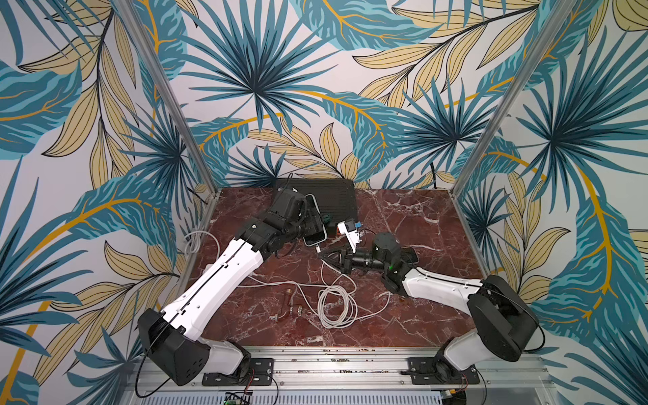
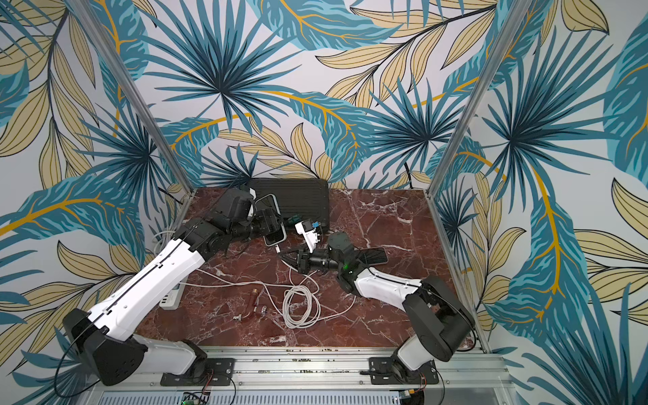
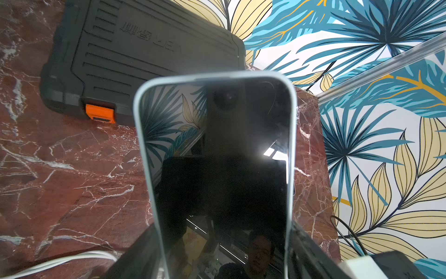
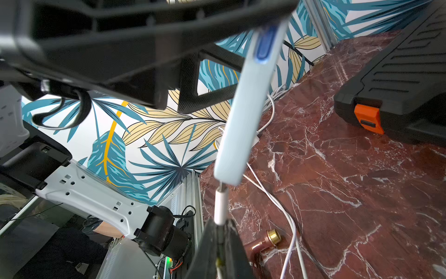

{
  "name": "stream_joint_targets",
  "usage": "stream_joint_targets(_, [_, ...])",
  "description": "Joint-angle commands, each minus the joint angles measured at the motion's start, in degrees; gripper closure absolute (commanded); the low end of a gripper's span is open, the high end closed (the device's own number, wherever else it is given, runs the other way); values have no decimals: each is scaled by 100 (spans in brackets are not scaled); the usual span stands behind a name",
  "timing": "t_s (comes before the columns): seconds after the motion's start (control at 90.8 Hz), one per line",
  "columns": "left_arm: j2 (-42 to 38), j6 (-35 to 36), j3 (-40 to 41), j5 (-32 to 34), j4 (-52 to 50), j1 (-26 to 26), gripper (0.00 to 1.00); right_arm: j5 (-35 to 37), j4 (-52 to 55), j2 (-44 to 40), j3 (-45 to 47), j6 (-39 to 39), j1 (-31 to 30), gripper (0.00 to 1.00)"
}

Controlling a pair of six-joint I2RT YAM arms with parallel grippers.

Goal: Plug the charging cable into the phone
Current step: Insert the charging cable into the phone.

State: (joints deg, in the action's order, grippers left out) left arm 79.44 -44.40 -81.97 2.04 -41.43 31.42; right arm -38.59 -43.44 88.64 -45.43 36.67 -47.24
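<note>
- Phone in its pale blue case is held above the marble table, toward the back. Its dark screen faces the left wrist camera and its bottom edge is turned toward the right arm. I reckon it is held that way so the port faces the incoming connector.
- Left gripper clasps the phone across its width, fingers spread wide and pressed on both long sides. That should brace the phone against a push from the plug end.
- Right gripper has its fingers pinched narrow on the rear of the white plug, leaving the front of the plug free to go in.
- Plug and phone line up end to end in the right wrist view. The metal tip meets the phone's bottom edge, and a sliver of metal shows between sleeve and case. To my eye it is at the port but not fully seated; how deep it sits I cannot tell.
- Charging cable trails from the plug down to a loose coil on the table between the two arms. It looks slack enough, I think, not to drag on the plug.
- Black case with an orange latch lies at the back of the table, and a brass fitting lies near the coil. Both are apart from the join and out of the way.
</note>
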Motion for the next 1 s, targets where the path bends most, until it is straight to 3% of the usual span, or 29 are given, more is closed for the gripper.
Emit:
stream_joint_targets(0.0, [-197,-11,62,-53,335,14,88,14,-193,83,-63,36,-39,100])
stream_joint_targets(0.991, [-316,-59,165,-55,381,14,87,-88,-148,99,196,-96,-41,100])
